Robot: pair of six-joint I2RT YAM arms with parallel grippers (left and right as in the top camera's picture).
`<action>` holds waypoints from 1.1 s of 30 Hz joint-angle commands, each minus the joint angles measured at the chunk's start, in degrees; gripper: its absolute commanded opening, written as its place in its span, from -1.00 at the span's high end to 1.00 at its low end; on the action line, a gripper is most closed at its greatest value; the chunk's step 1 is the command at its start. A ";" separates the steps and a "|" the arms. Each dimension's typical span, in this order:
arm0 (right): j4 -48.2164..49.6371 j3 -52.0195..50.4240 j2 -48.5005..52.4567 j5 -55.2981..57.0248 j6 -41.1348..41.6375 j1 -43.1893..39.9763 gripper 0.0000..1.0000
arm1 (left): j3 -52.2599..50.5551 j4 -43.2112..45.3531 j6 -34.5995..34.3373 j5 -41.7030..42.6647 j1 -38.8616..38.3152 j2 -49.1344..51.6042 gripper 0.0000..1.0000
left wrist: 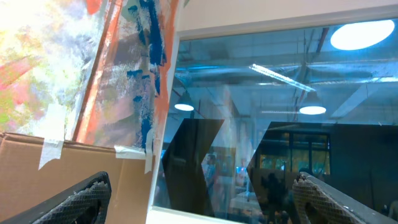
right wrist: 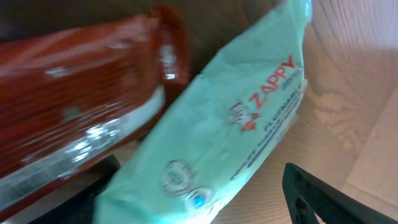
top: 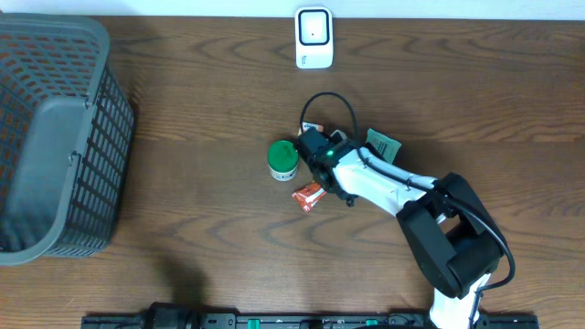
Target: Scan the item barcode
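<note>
A pale green Zappy wipes pack (right wrist: pixel 236 124) lies on the table between the fingers of my right gripper (right wrist: pixel 199 186). The gripper is open. Its right finger (right wrist: pixel 317 196) stands clear of the pack, and its left finger (right wrist: pixel 93 186) sits at the pack's other side, partly hidden by it. From overhead, my right gripper (top: pixel 302 163) is low over the green pack (top: pixel 283 160) at the table's middle. The white barcode scanner (top: pixel 313 38) stands at the far edge. My left gripper (left wrist: pixel 202 183) is open and empty, facing a window, and is not in the overhead view.
A red snack packet (top: pixel 309 195) lies right beside the green pack, touching it in the right wrist view (right wrist: pixel 74 118). From overhead, the green pack shows behind the right arm. A large grey basket (top: pixel 55 137) fills the left side of the table.
</note>
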 commanded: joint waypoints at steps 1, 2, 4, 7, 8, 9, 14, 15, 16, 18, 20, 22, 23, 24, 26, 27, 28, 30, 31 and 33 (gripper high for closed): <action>0.96 -0.20 1.20 -1.29 -0.28 -2.34 -0.49 | -0.31 0.04 0.92 0.11 0.31 -0.17 -0.87; 1.14 -0.20 1.18 -1.66 -0.31 -2.75 -0.43 | -0.31 0.04 0.92 0.11 0.31 -0.17 -0.87; 1.38 -0.20 1.18 -2.10 -0.31 -3.34 -0.13 | -0.31 -0.13 0.92 0.11 0.31 -0.22 -0.87; 2.34 -0.20 1.20 -2.54 -0.28 -3.48 0.41 | -0.31 -0.55 0.92 0.11 0.31 -0.26 -0.87; 2.67 -0.20 1.18 -2.64 -0.26 -3.48 0.73 | -0.31 -0.57 0.92 0.11 0.31 -0.31 -0.87; 2.67 -0.17 1.18 -2.75 -0.04 -3.48 0.98 | -0.31 -0.57 0.92 0.11 0.31 -0.33 -0.87; 0.35 0.24 0.15 -3.34 1.60 -3.26 0.98 | -0.31 -0.57 0.92 0.11 0.31 -0.35 -0.87; -0.33 0.63 -0.39 -4.02 1.95 -3.26 0.98 | -0.31 -0.57 0.92 0.11 0.31 -0.35 -0.87; -1.05 1.20 -1.31 -5.44 2.14 -3.26 0.98 | -0.31 -0.61 0.92 0.11 0.31 -0.35 -0.87; -3.19 2.89 -3.80 -9.88 2.14 -3.28 0.98 | -0.31 -0.74 0.92 0.11 0.31 -0.35 -0.87; -5.64 4.79 -7.45 -16.02 2.12 -3.28 0.98 | -0.31 -0.76 0.92 0.11 0.31 -0.35 -0.87; -7.78 6.60 -12.04 -24.65 1.81 -3.48 0.98 | -0.31 -0.83 0.92 0.11 0.31 -0.35 -0.87; -8.68 7.43 -14.62 -29.51 1.57 -3.69 0.98 | -0.31 -1.03 0.92 0.11 0.31 -0.35 -0.87; -9.27 7.98 -17.20 -34.73 0.46 -3.98 0.98 | -0.31 -1.29 0.92 0.11 0.31 -0.35 -0.87; -9.75 8.28 -22.10 -42.60 -0.33 -4.72 0.98 | -0.31 -1.88 0.92 0.11 0.31 -0.35 -0.87; -9.86 8.28 -24.65 -46.05 -0.28 -5.27 0.98 | -0.31 -2.01 0.92 0.11 0.31 -0.35 -0.87; -9.97 8.28 -27.02 -49.51 -0.28 -5.95 0.98 | -0.31 -2.01 0.92 0.13 0.31 -0.35 -0.87; -10.38 8.26 -30.64 -55.49 -0.31 -7.72 0.98 | -0.31 -1.99 0.92 0.11 0.31 -0.35 -0.87; -10.73 8.22 -31.87 -57.05 -0.31 -8.81 0.98 | -0.31 -1.99 0.92 0.11 0.31 -0.35 -0.87; -11.30 7.96 -33.09 -58.80 -0.26 -11.23 0.98 | -0.31 -1.95 0.92 0.13 0.31 -0.35 -0.87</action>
